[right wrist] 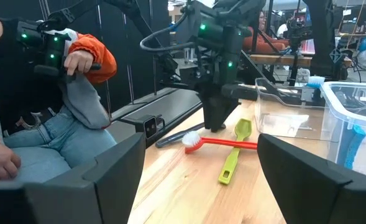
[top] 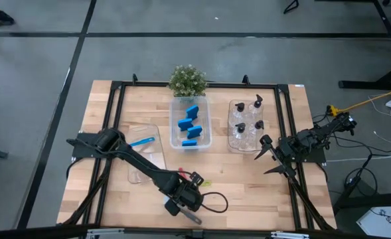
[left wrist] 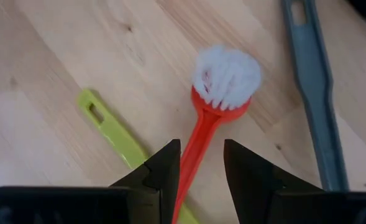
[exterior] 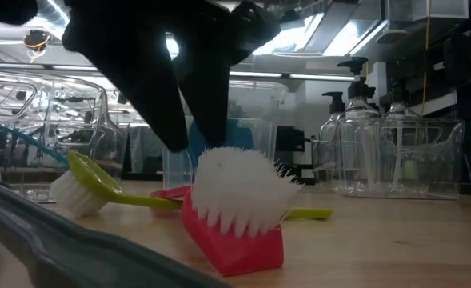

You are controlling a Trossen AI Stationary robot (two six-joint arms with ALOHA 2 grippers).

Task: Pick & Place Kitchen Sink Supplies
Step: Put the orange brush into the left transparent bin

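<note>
Wood planks make up the surface (top: 248, 179), framed by dark rails, with grey floor all around. Toward the far side stand a potted plant (top: 187, 79), a clear bin (top: 207, 119) holding blue sponges (top: 190, 126), and to its right a second bin (top: 232, 143) of pump bottles (top: 256, 103). A third bin (top: 156, 159) on the left has a blue brush (top: 142, 141) resting at it.

At the near edge the left hand (left wrist: 201, 168) is low over the red brush (left wrist: 210, 121), its two fingers open with the red handle running between them, not yet clamped. The red bristle head points away from the wrist. A yellow-green brush (left wrist: 111, 134) lies under or just beside the red handle, and a grey brush (left wrist: 313, 81) lies close on the other side. The right hand (top: 267, 157) waits open near the bottle bin.

The risk, as I judge it, is closing on both handles at once, since the yellow-green one crosses right at the fingers; that would drag or flick it. A thin handle may also twist in the grip, swinging the heavy head.

Room is tight near the front rail, but open wood lies between the brushes and the bins.
</note>
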